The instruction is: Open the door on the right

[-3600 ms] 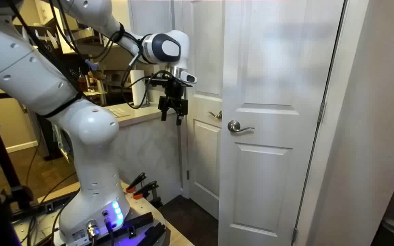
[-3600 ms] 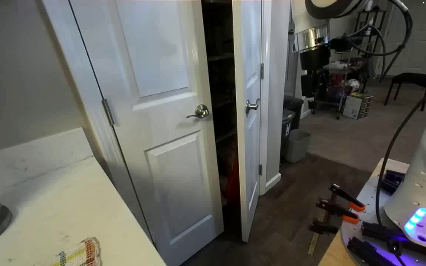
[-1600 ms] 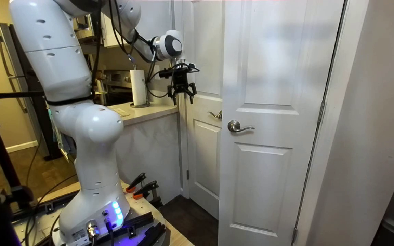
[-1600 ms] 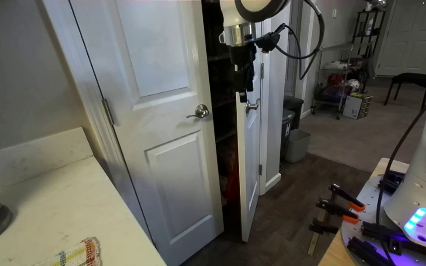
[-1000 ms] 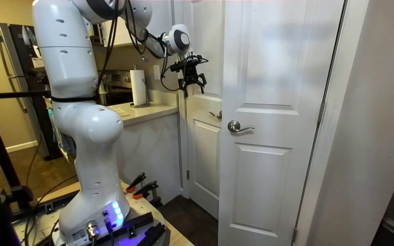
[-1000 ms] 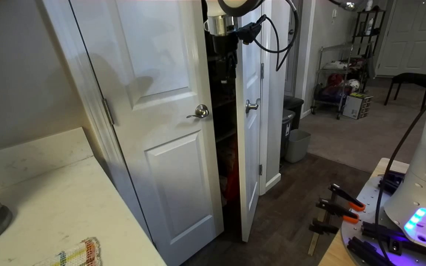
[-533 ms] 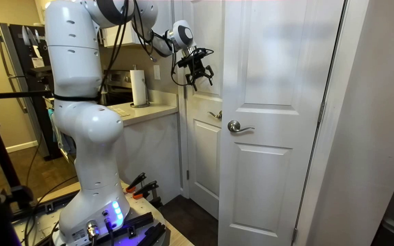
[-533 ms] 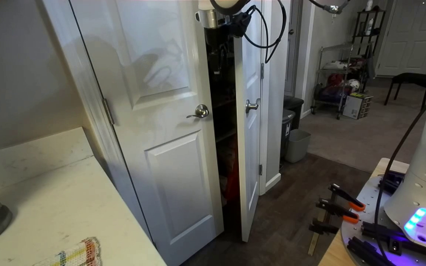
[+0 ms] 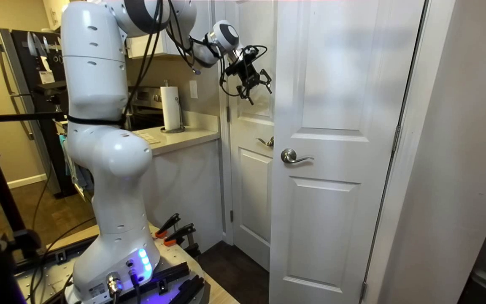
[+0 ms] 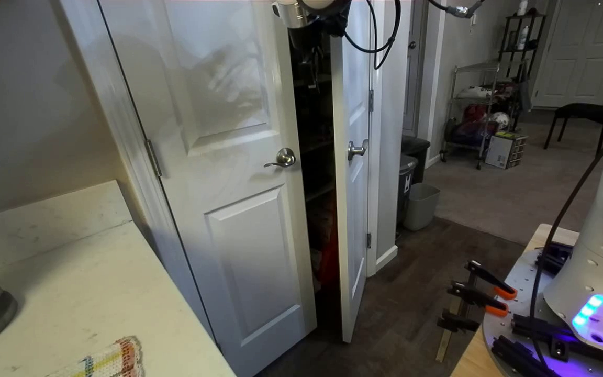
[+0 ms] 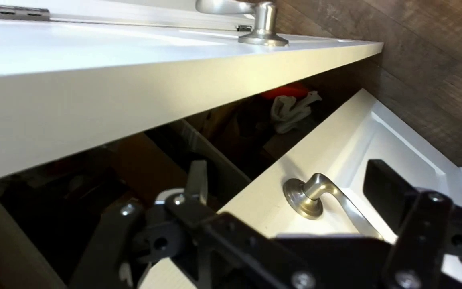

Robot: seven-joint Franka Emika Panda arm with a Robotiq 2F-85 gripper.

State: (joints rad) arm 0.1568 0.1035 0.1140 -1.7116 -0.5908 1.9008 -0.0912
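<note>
White panelled right-hand door [image 9: 344, 198] is standing ajar, its silver lever handle [image 9: 291, 158] sitting near free edge [image 11: 142, 96]. Gripper [image 9: 261, 96] is hanging close by, in front of left-hand door [image 9: 251, 181] in exterior view, fingers [image 11: 387, 192] standing wide apart, gripping nothing. Best bet: easing one finger behind free edge, then drawing door outward in smooth arc; handle probably not needing turning. Left-hand lever handle [image 11: 313, 190] is showing between fingers in wrist view, but well below them, not snagging. Since earlier frames, gripper is tilting toward doors, hanging higher; both doors are keeping same angle.
</note>
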